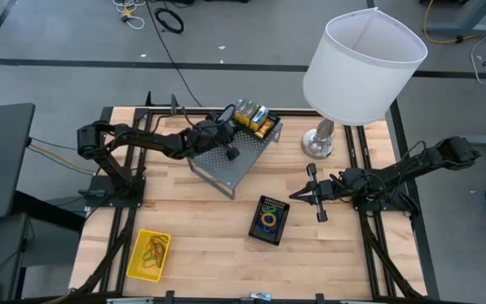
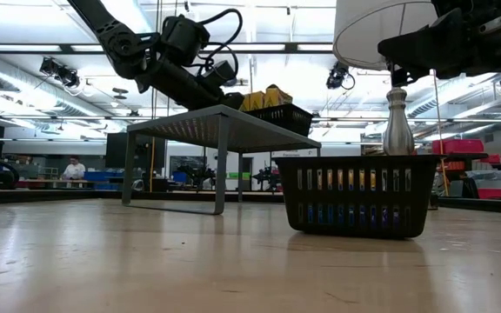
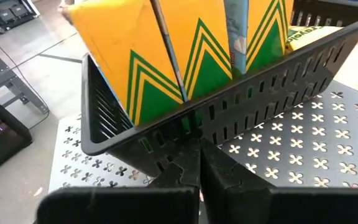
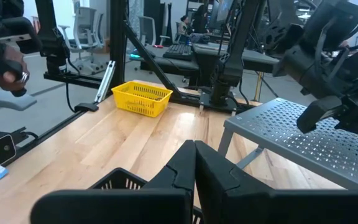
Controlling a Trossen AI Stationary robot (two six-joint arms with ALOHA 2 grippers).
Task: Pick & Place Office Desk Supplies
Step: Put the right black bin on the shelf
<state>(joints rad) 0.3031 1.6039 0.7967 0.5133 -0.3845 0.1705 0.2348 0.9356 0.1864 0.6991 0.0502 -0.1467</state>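
Black mesh tray of rubber bands nearest on the table.
On the perforated metal riser beyond it, the left gripper, jaws together, noses the crayon-box tray, probably pushing it; right gripper, jaws closed and empty, waits beside the riser.

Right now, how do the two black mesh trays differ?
The tray of crayon boxes sits raised on the perforated metal shelf; the tray of rubber-band loops rests on the wooden table. The first has the left gripper shut at its rim; the second stands free, with the right gripper shut and hovering nearby. Both are small, black, slotted.
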